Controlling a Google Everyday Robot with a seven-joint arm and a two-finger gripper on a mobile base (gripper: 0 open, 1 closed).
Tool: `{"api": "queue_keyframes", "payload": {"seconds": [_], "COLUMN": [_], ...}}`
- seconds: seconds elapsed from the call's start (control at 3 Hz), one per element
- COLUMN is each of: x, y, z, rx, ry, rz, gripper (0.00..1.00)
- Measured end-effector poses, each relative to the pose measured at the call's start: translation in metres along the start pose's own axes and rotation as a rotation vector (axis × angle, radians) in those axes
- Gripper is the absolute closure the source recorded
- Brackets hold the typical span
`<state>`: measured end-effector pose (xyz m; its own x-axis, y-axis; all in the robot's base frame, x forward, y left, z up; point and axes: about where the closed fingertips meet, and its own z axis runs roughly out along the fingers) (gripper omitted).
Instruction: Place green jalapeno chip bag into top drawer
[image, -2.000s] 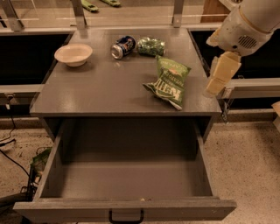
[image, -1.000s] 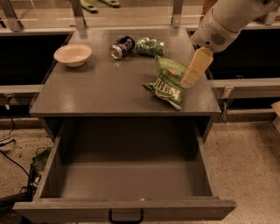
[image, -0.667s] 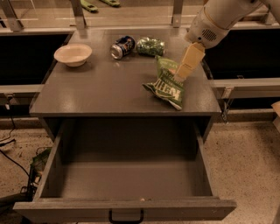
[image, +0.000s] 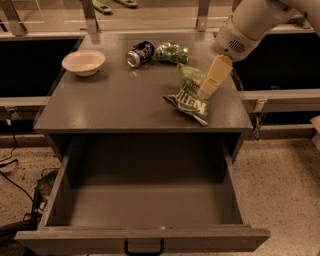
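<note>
The green jalapeno chip bag (image: 189, 96) lies flat on the right half of the grey table top, light green with white lettering. My gripper (image: 206, 91) hangs from the white arm at the upper right and reaches down over the bag's upper right edge, still well above it. The top drawer (image: 145, 235) is pulled fully out below the table top. It is a deep grey box, empty inside, with a small black handle (image: 144, 247) on its front panel.
A white bowl (image: 83, 62) sits at the table's back left. A soda can (image: 140, 53) lies on its side at the back middle, with a shiny dark-green wadded packet (image: 171, 52) beside it. A railing runs behind the table. Cables lie on the floor at the left.
My gripper has moved left from beyond the table's right edge to over the chip bag, and has come down a little above its upper right edge, not yet touching it. The bag and drawer have not moved.
</note>
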<state>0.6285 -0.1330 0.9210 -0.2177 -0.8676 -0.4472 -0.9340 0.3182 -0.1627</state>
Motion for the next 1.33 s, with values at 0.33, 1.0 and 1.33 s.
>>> {"api": "queue_keyframes", "payload": {"seconds": [0.33, 1.0, 1.33], "x": [0.008, 0.014, -0.002], "y": [0.013, 0.02, 0.001], "z": [0.026, 0.048, 0.069], "rx": [-0.053, -0.098, -0.093], "ry": [0.006, 0.004, -0.026], "rz": [0.019, 0.041, 0.057], "gripper": [0.0, 0.0, 0.0]}}
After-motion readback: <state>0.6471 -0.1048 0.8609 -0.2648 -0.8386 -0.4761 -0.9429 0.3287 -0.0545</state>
